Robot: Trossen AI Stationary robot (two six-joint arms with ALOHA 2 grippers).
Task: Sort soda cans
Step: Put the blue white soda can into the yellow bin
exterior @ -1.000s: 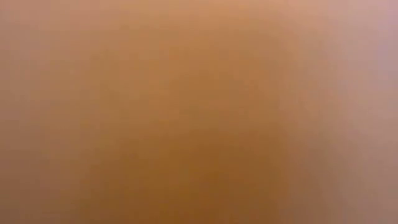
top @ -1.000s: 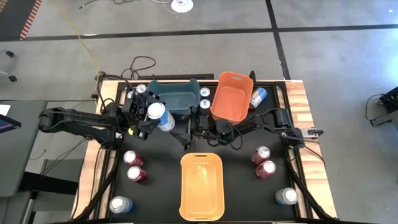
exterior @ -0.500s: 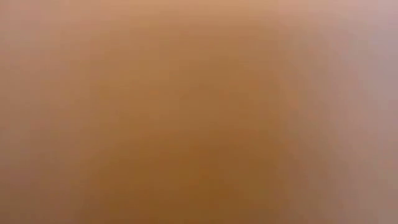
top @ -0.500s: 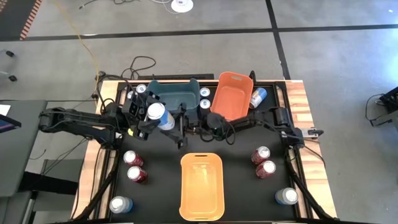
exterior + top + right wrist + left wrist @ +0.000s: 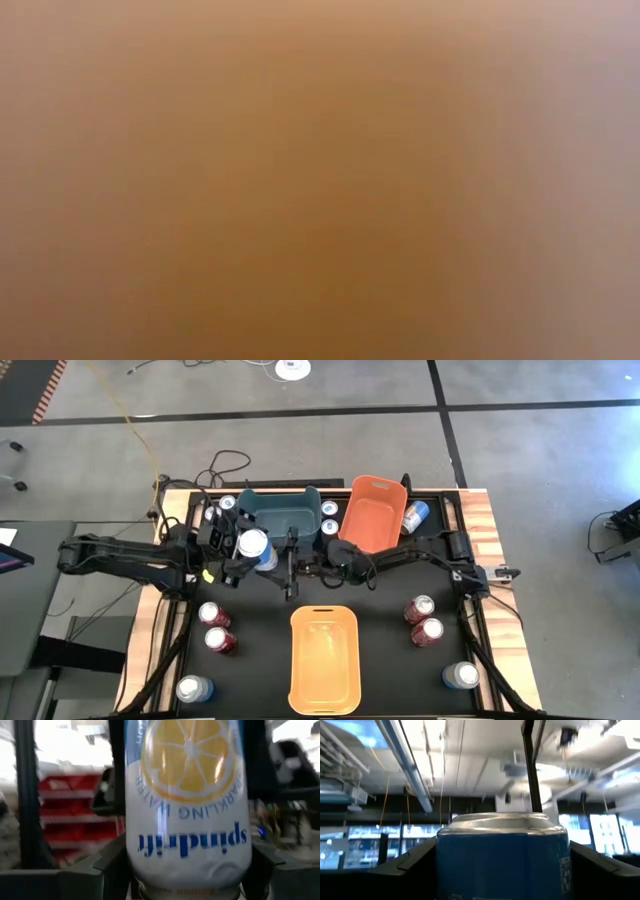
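Note:
A blue and white soda can (image 5: pixel 252 544) with a lemon picture hangs above the table, in front of the teal bin (image 5: pixel 280 512). My left gripper (image 5: pixel 258 552) reaches in from the left and is shut on it. My right gripper (image 5: pixel 288 560) reaches across from the right and is shut on the same can (image 5: pixel 187 820), whose lettering shows upside down. Other soda cans stand on the table: red ones (image 5: pixel 212 615) (image 5: pixel 420 608) and pale ones (image 5: pixel 193 688) (image 5: pixel 460 676). The low view is filled by an orange blur. My left gripper pinches the can's blue side walls (image 5: pixel 445 865) between its two fingers (image 5: pixel 405 870), just below the silver end (image 5: pixel 502 822). It comes from the table's left, slanting upward. The can is clear of the table and tilted, silver end leaning toward the left arm. My right gripper has a finger (image 5: pixel 112 865) on each side of the can's white wall (image 5: pixel 137 865), near its narrowed lower end (image 5: pixel 190 887). It comes from the table's right, slanting a little upward. The fingers lie across the can.
The orange bin (image 5: pixel 372 510) stands at the far side beside the teal one, and the yellow-orange bin (image 5: pixel 324 660) sits at the near middle. Small cans (image 5: pixel 228 503) (image 5: pixel 330 517) stand beside the teal bin. A blue can (image 5: pixel 415 515) lies right of the orange bin.
My right gripper has gone toward the table's left and slightly toward the far edge, up to the can held by my left gripper, tipping its fingers upward. The can has stayed where it was.

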